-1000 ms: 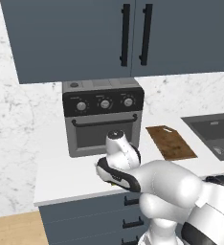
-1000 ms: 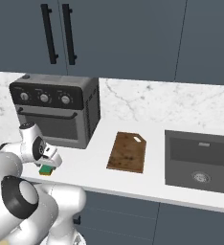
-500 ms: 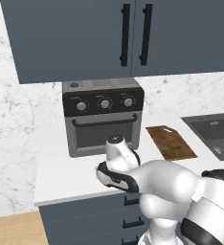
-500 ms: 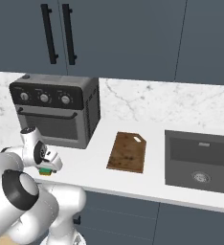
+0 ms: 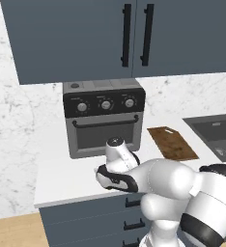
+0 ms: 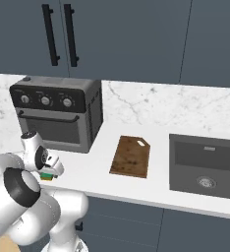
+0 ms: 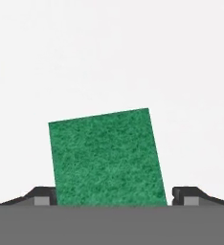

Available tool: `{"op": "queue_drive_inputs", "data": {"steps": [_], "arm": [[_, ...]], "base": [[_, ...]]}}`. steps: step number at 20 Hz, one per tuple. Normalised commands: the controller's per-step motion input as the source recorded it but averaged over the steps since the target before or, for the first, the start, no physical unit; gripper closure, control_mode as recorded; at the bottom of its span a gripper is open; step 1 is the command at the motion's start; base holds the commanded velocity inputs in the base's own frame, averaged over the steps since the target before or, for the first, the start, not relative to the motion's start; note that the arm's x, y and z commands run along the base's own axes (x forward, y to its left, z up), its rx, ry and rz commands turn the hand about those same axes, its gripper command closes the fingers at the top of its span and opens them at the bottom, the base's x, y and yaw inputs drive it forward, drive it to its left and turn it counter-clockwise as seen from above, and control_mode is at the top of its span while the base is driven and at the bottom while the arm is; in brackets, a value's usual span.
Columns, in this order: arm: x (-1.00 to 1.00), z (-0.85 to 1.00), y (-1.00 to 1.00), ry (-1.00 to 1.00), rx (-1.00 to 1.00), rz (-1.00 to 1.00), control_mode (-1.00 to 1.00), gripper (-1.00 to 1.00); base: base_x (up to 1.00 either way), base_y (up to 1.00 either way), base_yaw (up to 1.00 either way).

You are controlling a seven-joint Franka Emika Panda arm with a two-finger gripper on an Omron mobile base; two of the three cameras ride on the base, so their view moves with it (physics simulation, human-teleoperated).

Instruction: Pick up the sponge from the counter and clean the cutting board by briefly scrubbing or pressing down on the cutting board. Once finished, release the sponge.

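straddling the sponge [image 7: 106,158], the gripper [image 7: 113,197] has one finger just off each side of the green block, and whether the jaws have clenched on it or stand released cannot be told. the sponge lies on the white counter [image 7: 109,52], directly between the jaws. the cutting board [image 6: 131,156] sits well apart from the jaws, past the toaster oven [image 6: 58,119], beside the sink [image 6: 205,167].

No readable text, no labels, no brands — oven dials [image 5: 105,103] have small markings, too small to read
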Motion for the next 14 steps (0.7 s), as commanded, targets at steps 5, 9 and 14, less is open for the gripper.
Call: {"op": "queue_drive_inputs", "data": {"steps": [5, 9, 14], "arm": [[0.05, -0.09, 0.0, 0.0, 0.0, 0.0, -1.0, -1.0], [0.0, -0.19, 0.01, 0.05, 0.0, 0.0, -1.0, -1.0], [0.0, -0.29, 0.14, 0.08, -0.04, 0.0, -1.0, 1.0]], "base": [[0.0, 0.0, 0.0], [0.0, 0.0, 0.0], [0.0, 0.0, 0.0]]}}
